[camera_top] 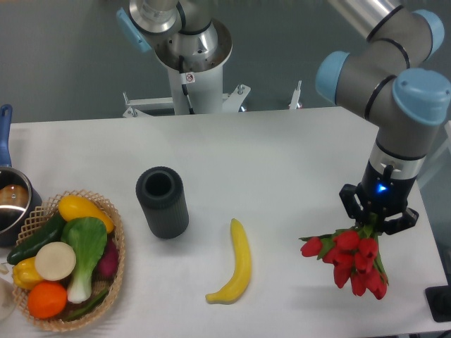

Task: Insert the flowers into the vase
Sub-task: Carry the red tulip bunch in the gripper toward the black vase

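A bunch of red tulips, the flowers (pixel 352 259), hangs at the right of the table with the buds pointing down and toward the front. My gripper (pixel 375 224) is directly above the bunch and shut on its green stems, which are mostly hidden by the fingers. The vase (pixel 163 202), a dark grey ribbed cylinder with an open round mouth, stands upright left of centre, well apart from the gripper and the flowers.
A yellow banana (pixel 236 264) lies between the vase and the flowers. A wicker basket (pixel 118 264) of fruit and vegetables sits at the front left, with a steel pot (pixel 10 204) with a blue handle behind it. The robot base (pixel 190 56) stands at the far edge.
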`<move>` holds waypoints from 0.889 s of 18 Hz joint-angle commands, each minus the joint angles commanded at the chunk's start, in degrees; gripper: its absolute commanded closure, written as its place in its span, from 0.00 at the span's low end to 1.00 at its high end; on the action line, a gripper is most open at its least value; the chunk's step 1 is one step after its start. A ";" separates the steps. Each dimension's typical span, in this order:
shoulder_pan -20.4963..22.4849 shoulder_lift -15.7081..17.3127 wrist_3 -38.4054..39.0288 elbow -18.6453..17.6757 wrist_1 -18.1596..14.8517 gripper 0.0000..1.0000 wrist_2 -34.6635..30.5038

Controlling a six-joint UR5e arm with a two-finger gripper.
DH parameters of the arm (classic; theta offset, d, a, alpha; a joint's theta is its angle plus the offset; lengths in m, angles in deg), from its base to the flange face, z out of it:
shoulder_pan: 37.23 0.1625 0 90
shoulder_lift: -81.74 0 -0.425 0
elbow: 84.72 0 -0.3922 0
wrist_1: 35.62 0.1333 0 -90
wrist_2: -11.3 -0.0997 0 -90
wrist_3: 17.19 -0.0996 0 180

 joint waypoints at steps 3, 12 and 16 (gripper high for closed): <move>-0.70 1.32 0.09 -0.09 -0.44 1.00 1.32; -1.06 8.26 12.29 -4.82 0.17 1.00 25.62; -0.62 12.65 17.39 -11.49 6.13 1.00 41.10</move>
